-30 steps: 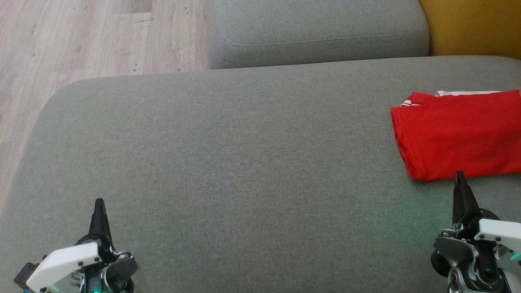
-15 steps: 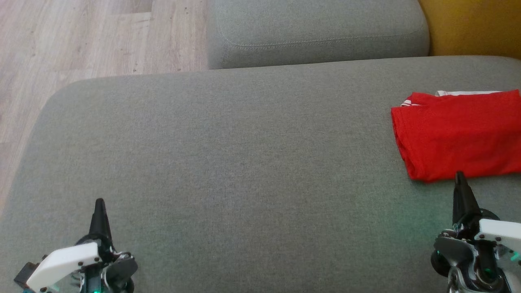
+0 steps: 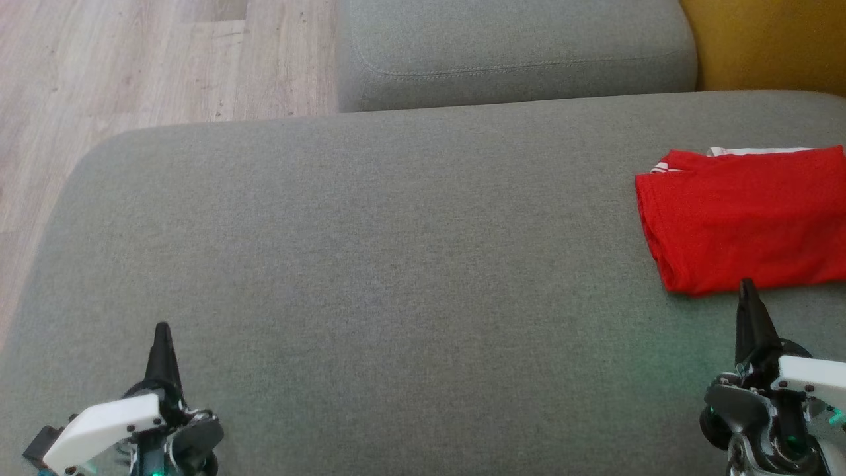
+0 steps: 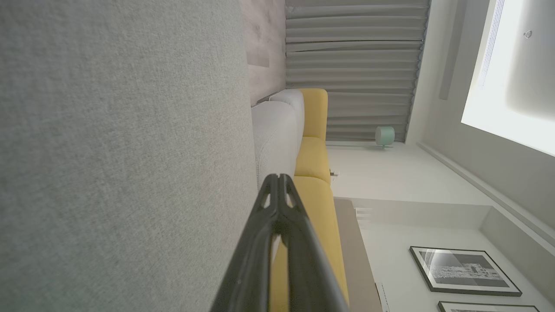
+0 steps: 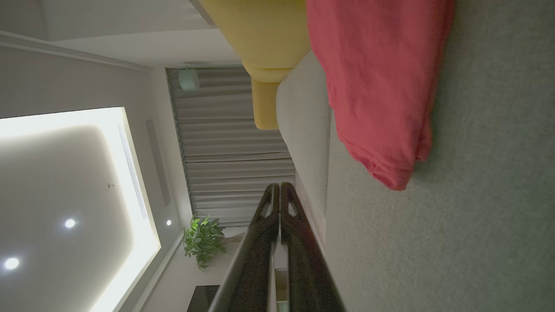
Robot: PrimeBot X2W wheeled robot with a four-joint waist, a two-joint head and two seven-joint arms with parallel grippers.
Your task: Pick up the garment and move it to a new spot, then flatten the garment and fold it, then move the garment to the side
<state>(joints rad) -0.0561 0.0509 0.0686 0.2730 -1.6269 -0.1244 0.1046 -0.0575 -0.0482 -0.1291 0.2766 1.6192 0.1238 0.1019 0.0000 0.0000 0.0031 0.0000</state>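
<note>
A folded red garment [image 3: 743, 218] with a white trim at its far edge lies at the right side of the grey sofa seat [image 3: 370, 277]. In the right wrist view the garment [image 5: 381, 82] sits just ahead of my fingers. My right gripper [image 3: 747, 285] is shut and empty, its tip just short of the garment's near edge. My left gripper [image 3: 161, 329] rests at the lower left over bare cushion, shut with nothing held. In both wrist views the left gripper [image 4: 279, 177] and right gripper [image 5: 279, 186] have their fingers pressed together.
A second grey cushion [image 3: 515, 53] lies beyond the seat, with a yellow cushion [image 3: 767, 39] at the far right. Wooden floor [image 3: 132, 66] borders the seat at the left and far left. The seat's left edge curves down near my left gripper.
</note>
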